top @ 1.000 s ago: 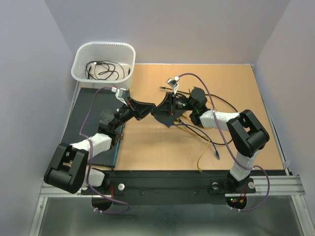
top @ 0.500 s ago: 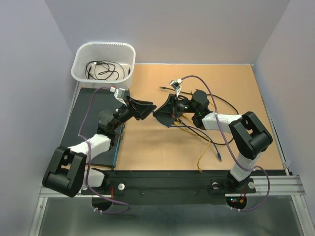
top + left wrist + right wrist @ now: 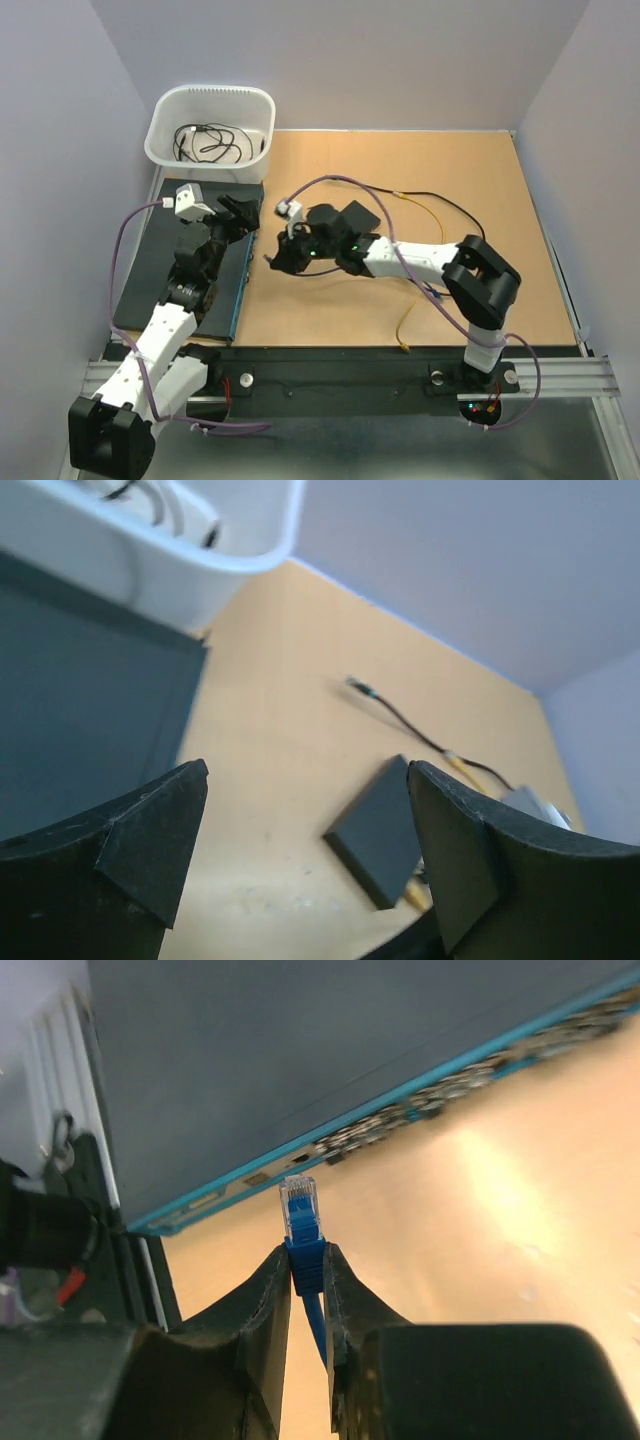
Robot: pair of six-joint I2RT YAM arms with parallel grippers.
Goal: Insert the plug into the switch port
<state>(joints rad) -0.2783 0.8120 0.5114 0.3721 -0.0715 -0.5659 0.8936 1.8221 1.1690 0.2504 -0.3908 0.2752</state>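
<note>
CUT OFF: white plastic bin, by top edge | TOO SMALL: socket row on flat black rectangular box | HIDDEN: blue cable plug, cord behind it between right claw fingers

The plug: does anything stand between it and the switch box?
Nothing does. The plug, clamped in the right gripper, faces the port edge of the switch box; the switch box lies ahead of that gripper, in front of the plug. Nothing visible blocks the way.
</note>
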